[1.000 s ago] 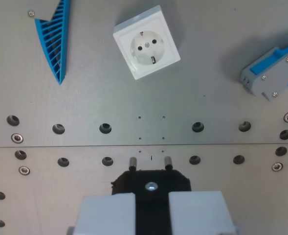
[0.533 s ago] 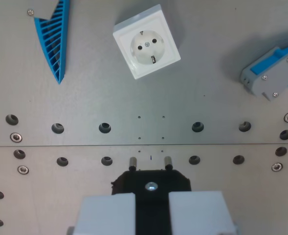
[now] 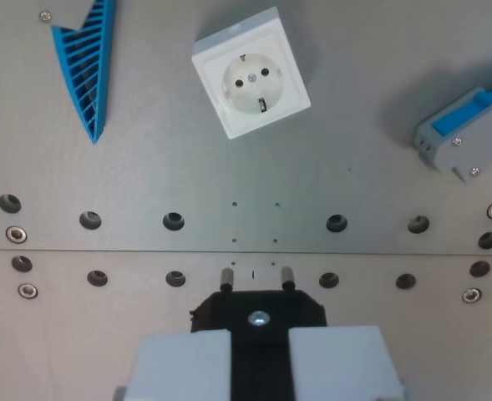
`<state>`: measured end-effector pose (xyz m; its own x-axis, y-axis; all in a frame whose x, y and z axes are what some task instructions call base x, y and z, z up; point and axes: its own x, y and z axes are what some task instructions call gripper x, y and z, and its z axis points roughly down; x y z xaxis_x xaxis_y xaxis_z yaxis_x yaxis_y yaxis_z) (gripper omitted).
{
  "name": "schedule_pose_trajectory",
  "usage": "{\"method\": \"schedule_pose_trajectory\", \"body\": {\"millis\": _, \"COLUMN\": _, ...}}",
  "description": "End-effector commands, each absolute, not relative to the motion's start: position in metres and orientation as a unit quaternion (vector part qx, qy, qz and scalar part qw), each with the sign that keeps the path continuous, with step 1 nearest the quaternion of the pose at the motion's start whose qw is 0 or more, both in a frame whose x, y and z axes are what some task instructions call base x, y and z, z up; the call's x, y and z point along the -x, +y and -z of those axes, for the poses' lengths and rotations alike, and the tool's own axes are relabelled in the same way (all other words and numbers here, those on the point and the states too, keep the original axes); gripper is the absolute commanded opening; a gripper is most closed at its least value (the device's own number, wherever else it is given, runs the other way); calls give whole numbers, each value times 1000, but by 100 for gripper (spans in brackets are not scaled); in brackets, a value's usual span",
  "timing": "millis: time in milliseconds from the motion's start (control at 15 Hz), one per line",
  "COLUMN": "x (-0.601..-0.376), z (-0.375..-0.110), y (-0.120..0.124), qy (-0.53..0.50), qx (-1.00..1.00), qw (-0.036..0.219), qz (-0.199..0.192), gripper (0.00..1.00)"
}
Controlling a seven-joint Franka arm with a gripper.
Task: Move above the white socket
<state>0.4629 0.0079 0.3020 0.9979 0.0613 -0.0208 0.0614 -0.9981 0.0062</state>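
The white square socket [image 3: 251,72] lies flat on the grey metal plate [image 3: 162,167], at the top centre of the wrist view, turned a little. My gripper [image 3: 259,361] is at the bottom centre, below the socket in the picture. Its two pale fingers [image 3: 183,365] are shut on a black plug [image 3: 258,309]. The plug's two metal pins [image 3: 256,276] point toward the socket. A wide stretch of plate lies between the pins and the socket.
A blue ribbed triangular part [image 3: 85,67] lies at the top left. A blue and grey module [image 3: 465,134] lies at the right edge. Rows of holes and screws [image 3: 172,220] cross the plate, with a seam [image 3: 103,250] between two plates.
The whole scene has spread outward slightly, so the camera has moved a little closer to the plate. The socket stays near the top centre. The plug remains held.
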Motion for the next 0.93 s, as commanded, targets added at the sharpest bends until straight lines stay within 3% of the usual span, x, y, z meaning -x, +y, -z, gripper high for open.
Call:
{"method": "schedule_pose_trajectory", "body": {"millis": 67, "x": -462, "z": -289, "y": 7, "qy": 71, "qx": -997, "qw": -2, "qz": -22, "gripper": 0}}
{"method": "schedule_pose_trajectory", "body": {"millis": 933, "x": -464, "z": -233, "y": 5, "qy": 139, "qx": -990, "qw": -6, "qz": -26, "gripper": 0}}
